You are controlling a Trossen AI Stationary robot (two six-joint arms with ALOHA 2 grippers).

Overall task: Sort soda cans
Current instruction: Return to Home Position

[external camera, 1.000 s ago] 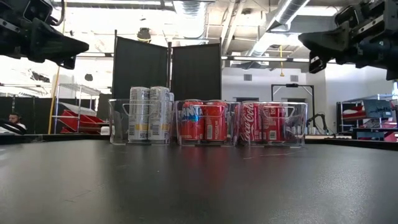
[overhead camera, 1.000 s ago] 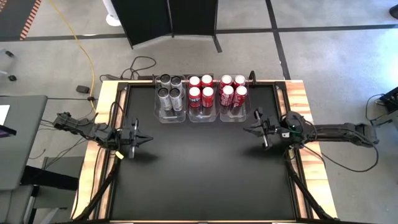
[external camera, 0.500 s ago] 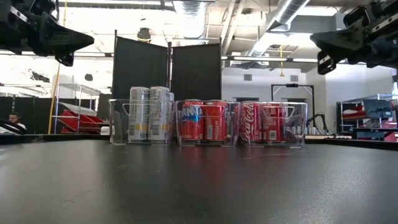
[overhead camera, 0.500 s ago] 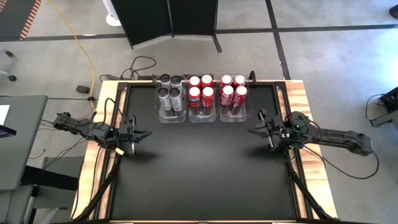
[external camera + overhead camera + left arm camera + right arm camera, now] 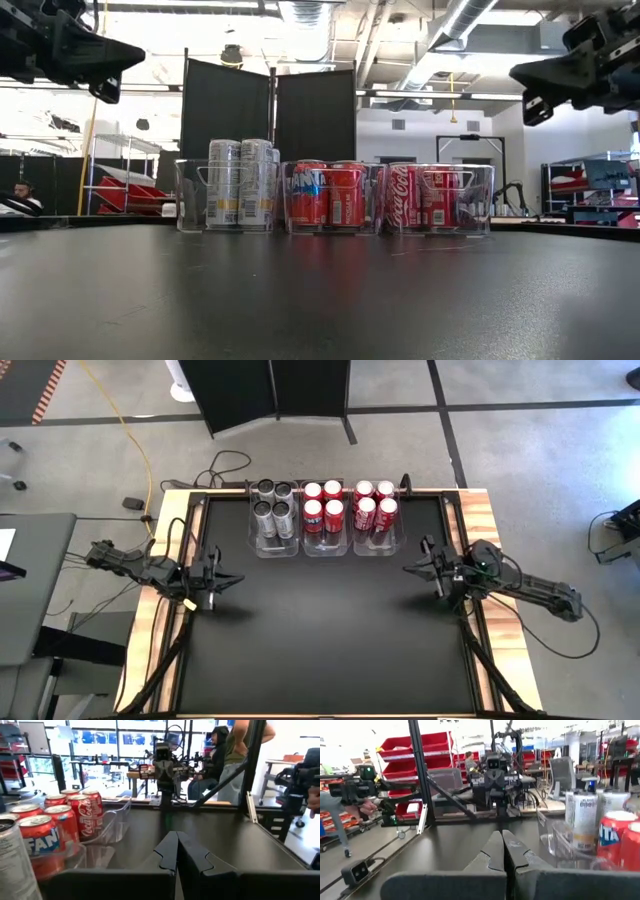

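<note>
- Twelve soda cans (image 5: 313,511) are stood upright in three clear bins (image 5: 326,546), which are set side by side in a row at the far edge of the black table (image 5: 320,650).
- Four silver cans (image 5: 264,511) are held in the left bin. Eight red cans (image 5: 366,508) are split four and four between the middle and right bins.
- The left gripper (image 5: 233,578) is held above the table's left side, well apart from the bins and pointed towards the middle. Its fingers (image 5: 169,851) are seen pressed together in the left wrist view, with only the bare table ahead of them.
- The right gripper (image 5: 407,569) is held above the table's right side, facing the left one and well apart from the cans. Its fingers (image 5: 492,851) are likewise brought together, tip to tip.
- In the low view both arms are cut off by the upper corners, but the fingertips can be made out there.
- In that view only the front cans of each bin are shown; the rear ones are hidden behind them.
- In the left wrist view one silver can is cut off at the picture's edge, and the red cans are seen through a bin wall.
- In the right wrist view the nearest red cans are blurred and partly cut off.
- A person (image 5: 220,750) in dark clothing is seen in the room beyond the table, partly hidden by a frame post.
</note>
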